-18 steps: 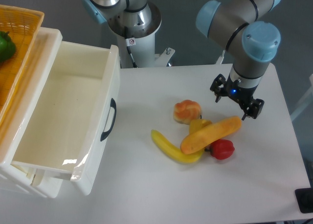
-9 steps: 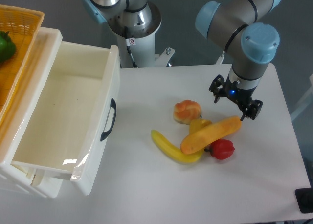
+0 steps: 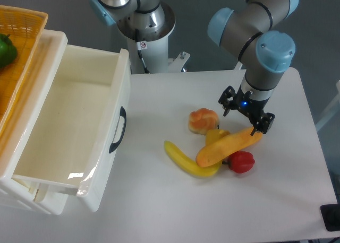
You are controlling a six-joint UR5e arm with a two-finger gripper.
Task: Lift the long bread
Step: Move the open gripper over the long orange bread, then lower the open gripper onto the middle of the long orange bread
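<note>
The long bread (image 3: 228, 147) is a smooth orange-tan loaf lying slantwise on the white table, its lower left end resting on the yellow banana (image 3: 187, 163). My gripper (image 3: 244, 115) hangs over the loaf's upper right end, fingers open and pointing down, holding nothing. One fingertip (image 3: 259, 128) is right above the loaf's end. Whether it touches the bread I cannot tell.
A round orange-and-cream bun (image 3: 203, 120) sits left of the gripper. A red pepper (image 3: 241, 162) lies under the loaf's right side. An open white drawer (image 3: 69, 126) stands at the left, with a yellow basket (image 3: 21, 52) holding a green item (image 3: 6, 49) beyond it.
My gripper has moved left and slightly down, from beside the loaf's right end to above it. The objects have not moved.
</note>
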